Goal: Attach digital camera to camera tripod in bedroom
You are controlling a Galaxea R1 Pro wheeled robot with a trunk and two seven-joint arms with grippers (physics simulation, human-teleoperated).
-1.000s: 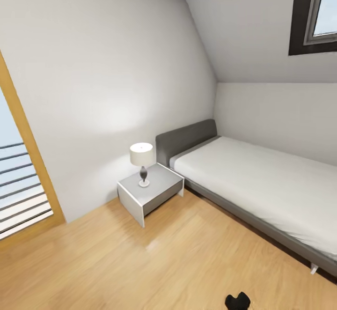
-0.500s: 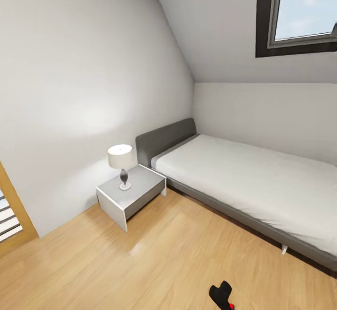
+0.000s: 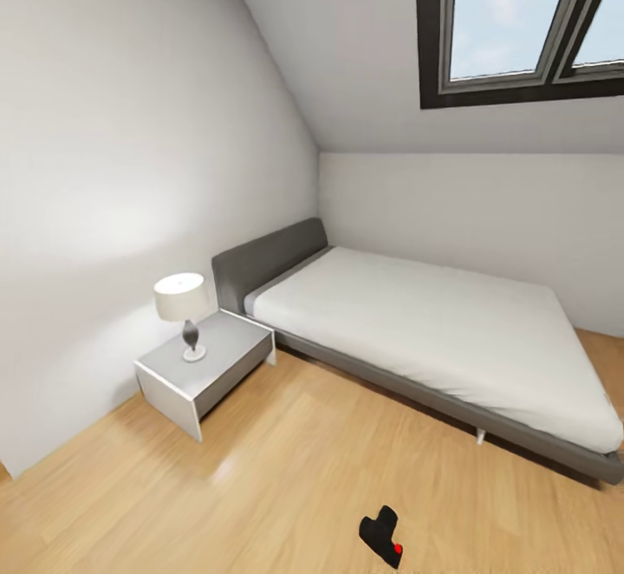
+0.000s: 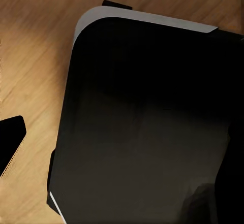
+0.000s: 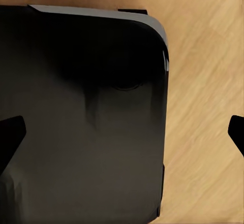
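I am in the bedroom, an attic room with sloped white walls and a light wooden floor. The camera tripod is out of view. The digital camera, black with a red dot, lies on the floor near the lower edge of the head view. My right gripper hangs open over my black base, its fingertips far apart and holding nothing. My left gripper also hangs over the base, one fingertip far out to the side, nothing held.
A grey-framed white bed fills the far right corner. A grey nightstand with a small white lamp stands beside its headboard at the left wall. A dark-framed skylight sits in the sloped ceiling. Wooden floor lies ahead.
The head view has swung to the right: the balcony door has left the picture, and more of the bed and skylight shows. The things in the room have not moved.
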